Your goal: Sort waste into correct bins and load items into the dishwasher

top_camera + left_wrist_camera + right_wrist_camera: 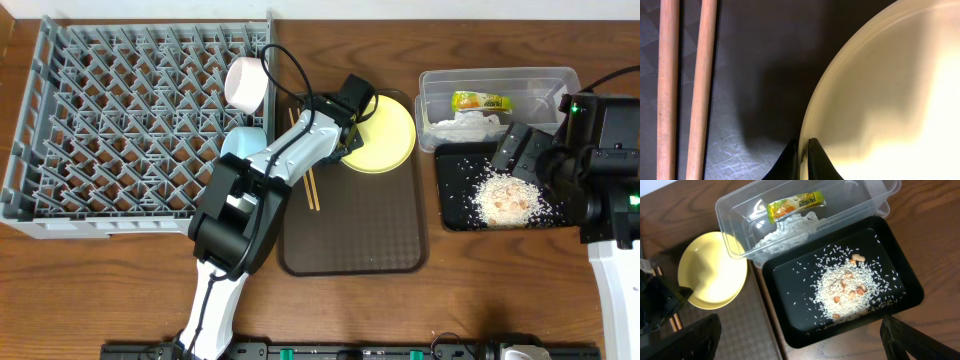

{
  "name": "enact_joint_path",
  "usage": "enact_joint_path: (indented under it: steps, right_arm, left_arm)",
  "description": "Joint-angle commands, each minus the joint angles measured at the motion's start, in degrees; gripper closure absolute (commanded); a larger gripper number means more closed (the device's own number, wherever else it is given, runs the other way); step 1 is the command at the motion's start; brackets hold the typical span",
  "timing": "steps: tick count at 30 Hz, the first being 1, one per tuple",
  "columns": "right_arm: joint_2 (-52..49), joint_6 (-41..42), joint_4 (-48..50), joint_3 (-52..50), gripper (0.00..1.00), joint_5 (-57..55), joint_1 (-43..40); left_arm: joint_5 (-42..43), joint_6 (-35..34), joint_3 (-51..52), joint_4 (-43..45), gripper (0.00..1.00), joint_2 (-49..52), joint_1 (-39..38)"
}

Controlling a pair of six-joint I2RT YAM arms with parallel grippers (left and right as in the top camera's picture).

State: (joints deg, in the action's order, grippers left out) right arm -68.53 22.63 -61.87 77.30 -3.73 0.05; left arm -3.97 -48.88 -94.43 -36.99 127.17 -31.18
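The yellow plate [385,135] lies at the back of the brown serving tray [360,240]. My left gripper [350,140] is shut on the plate's left rim, which shows close up in the left wrist view [804,150] with the plate [890,90]. Two chopsticks [310,187] lie on the tray left of it [700,90]. The grey dish rack [120,120] holds a white bowl [245,83] and a light blue bowl [238,143]. My right gripper [520,150] is open and empty over the black tray [790,325] of rice scraps [850,287]. The green cup is out of view.
The clear tub [735,215] behind the black tray holds the green-and-orange wrapper [795,205] and white tissue [785,230]. My right gripper's fingers [800,345] spread wide at the frame's bottom corners. The yellow plate [710,272] sits left of the tub.
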Motion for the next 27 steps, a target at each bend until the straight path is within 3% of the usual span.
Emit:
enact_joint_path:
  steps: [1, 6, 15, 27]
  right_arm:
    - [-0.1, 0.5, 0.1, 0.6, 0.01, -0.8, -0.5]
    - [-0.1, 0.5, 0.1, 0.6, 0.01, -0.8, -0.5]
    - [-0.1, 0.5, 0.1, 0.6, 0.01, -0.8, -0.5]
    - [-0.1, 0.5, 0.1, 0.6, 0.01, -0.8, -0.5]
  left_arm:
    - [0.3, 1.7, 0.2, -0.4, 0.93, 1.4, 0.3]
    - [-0.5, 6.2, 0.1, -0.2, 0.93, -1.5, 0.3]
    - [-9.4, 19.2, 0.1, -0.3, 0.93, -11.7, 0.3]
    - [-16.8, 27.2, 0.1, -2.2, 0.93, -17.5, 0.2]
